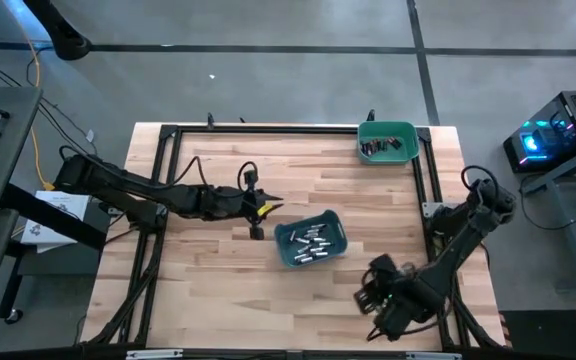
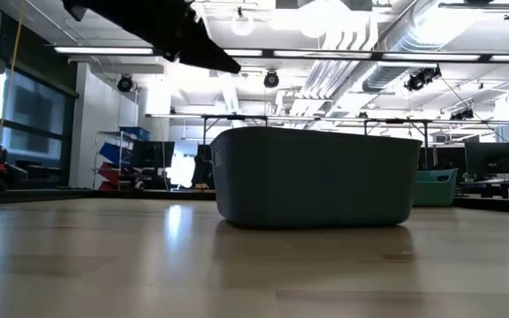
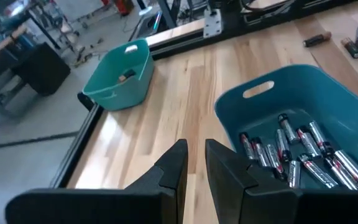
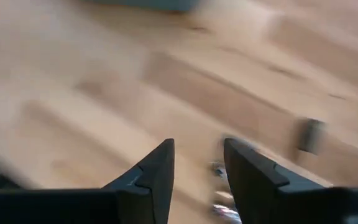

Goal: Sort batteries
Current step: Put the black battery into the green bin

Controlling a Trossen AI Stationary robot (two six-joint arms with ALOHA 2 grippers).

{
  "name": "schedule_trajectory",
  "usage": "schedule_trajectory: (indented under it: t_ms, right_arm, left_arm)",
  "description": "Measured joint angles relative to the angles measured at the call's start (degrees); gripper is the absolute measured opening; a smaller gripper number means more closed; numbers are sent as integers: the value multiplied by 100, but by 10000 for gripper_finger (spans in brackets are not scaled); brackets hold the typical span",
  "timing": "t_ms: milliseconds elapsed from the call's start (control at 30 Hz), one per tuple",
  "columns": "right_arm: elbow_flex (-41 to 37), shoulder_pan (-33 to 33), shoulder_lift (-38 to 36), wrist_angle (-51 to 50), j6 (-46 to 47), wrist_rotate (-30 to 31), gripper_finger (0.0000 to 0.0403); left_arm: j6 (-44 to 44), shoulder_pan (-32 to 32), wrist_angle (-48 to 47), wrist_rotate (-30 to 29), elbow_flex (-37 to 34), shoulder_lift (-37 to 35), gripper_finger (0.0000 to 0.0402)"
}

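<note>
Silvery batteries lie in a heap inside the teal middle bin, also seen as batteries in the left wrist view. Dark batteries sit in the green far bin. Loose batteries lie on the bare wood farther off. My left gripper hovers just left of the middle bin, fingers narrowly open and empty. My right gripper is well above the table near its near right corner, open; small batteries lie on the wood between and beyond its fingers, and a dark battery lies off to one side.
A black metal frame runs around the table top. The middle bin stands in front of the low camera, with the far bin behind it. Bare wood spreads over the near left part of the table.
</note>
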Motion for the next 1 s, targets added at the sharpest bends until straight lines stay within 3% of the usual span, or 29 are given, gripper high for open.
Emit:
schedule_trajectory:
  t_ms: [167,333,433,667,1000]
  right_arm:
    - [-384,217,-128,-548,1168,-261,167]
    - [-1270,72,-197,-407,1844,-1458,222]
    - [-1857,-110,-304,181,1740,-1883,238]
    - [-3197,-645,-834,2057,1254,-2049,231]
    - [-3570,-808,-949,2425,1053,-2273,189]
  left_arm:
    - [335,-22,172,0,-1,0,48]
    - [402,-20,197,57,-1,0,48]
    - [509,-14,285,206,-1,0,48]
    - [666,-16,484,442,-1,0,48]
    - [704,-16,460,442,-1,0,48]
